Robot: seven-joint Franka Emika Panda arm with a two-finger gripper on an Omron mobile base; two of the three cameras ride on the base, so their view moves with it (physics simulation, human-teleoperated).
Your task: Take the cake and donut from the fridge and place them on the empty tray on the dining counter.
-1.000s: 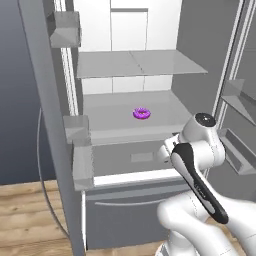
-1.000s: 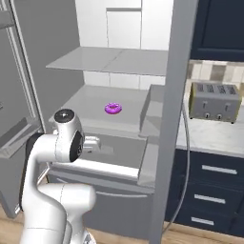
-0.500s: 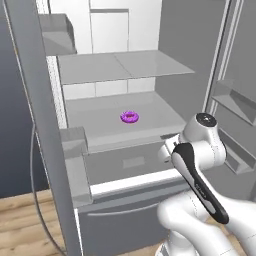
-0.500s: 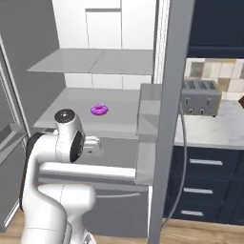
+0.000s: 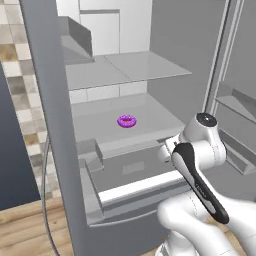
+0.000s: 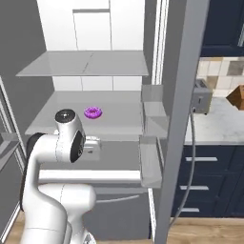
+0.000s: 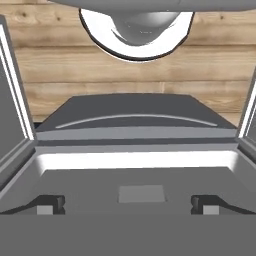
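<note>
Doors of the fridge (image 5: pixel 50 125) stand wide open. The donut (image 5: pixel 126 120) with purple icing sits alone on a grey shelf (image 6: pixel 71 119) in the middle of the fridge. The white arm (image 6: pixel 69 143) is bent low in front of that shelf, below the donut and apart from it. The tool (image 7: pixel 127 207) is spread wide with nothing between its tips (image 7: pixel 50 204), pointing down over the bottom drawer (image 7: pixel 135 117).

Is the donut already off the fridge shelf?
No, the donut lies alone on the middle fridge shelf, untouched.
</note>
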